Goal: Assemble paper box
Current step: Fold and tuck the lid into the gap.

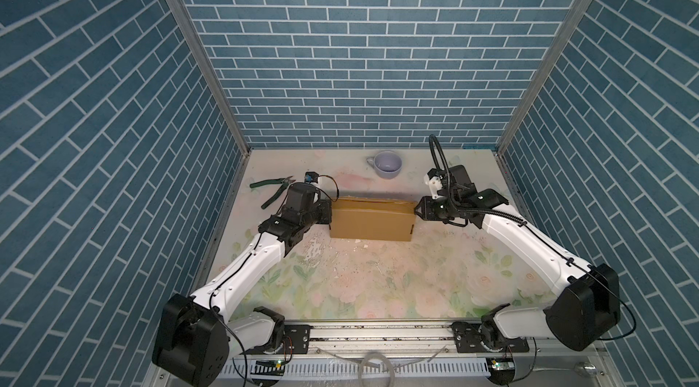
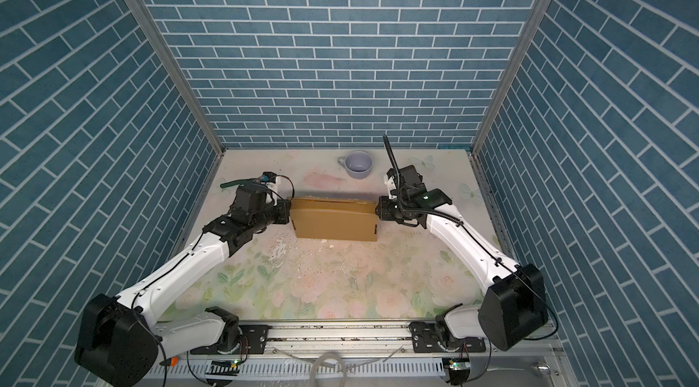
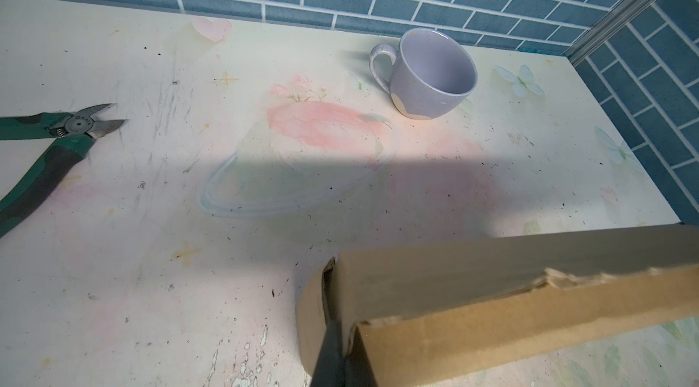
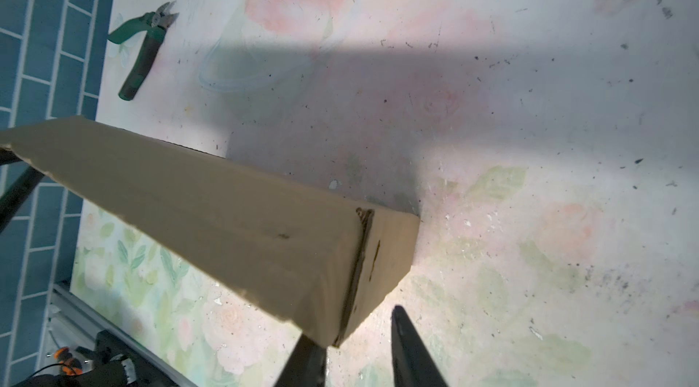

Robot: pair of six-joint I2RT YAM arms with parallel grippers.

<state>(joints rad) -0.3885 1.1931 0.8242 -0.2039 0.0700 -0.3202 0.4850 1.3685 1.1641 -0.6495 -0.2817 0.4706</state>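
Black fingers (image 4: pixel 410 351) of the right gripper (image 4: pixel 353 332) stand spread apart. The lower corner of the paper box (image 4: pixel 212 215) – plain brown corrugated cardboard, folded into a long shallow rectangular shape – sits against one finger, and the other finger is clear of it with bare tabletop in the gap. Nothing is pinched on this side.

The left gripper (image 3: pixel 336 347) has its dark fingers pressed tightly together at the opposite end of the box. Their tip is wedged into the slit at the end corner, with a cardboard flap on one side of it and the box wall on the other.

In both top views the box (image 1: pixel 370 224) lies lengthwise between the two grippers, around the middle of the pale floral-print table (image 1: pixel 378 283), its closed top face turned up and a ragged edge along its far side. The left gripper (image 1: pixel 326 215) touches its left end, and the right gripper (image 1: pixel 418 211) is just beside its right end.

Behind the box, near the blue brick-pattern back wall, stands a lilac ceramic cup (image 1: pixel 387 169), upright and well apart from the cardboard. A pair of green-handled side cutters (image 1: pixel 270 194) lies flat on the table beyond the left arm – jaws slightly parted, close to the left wall.
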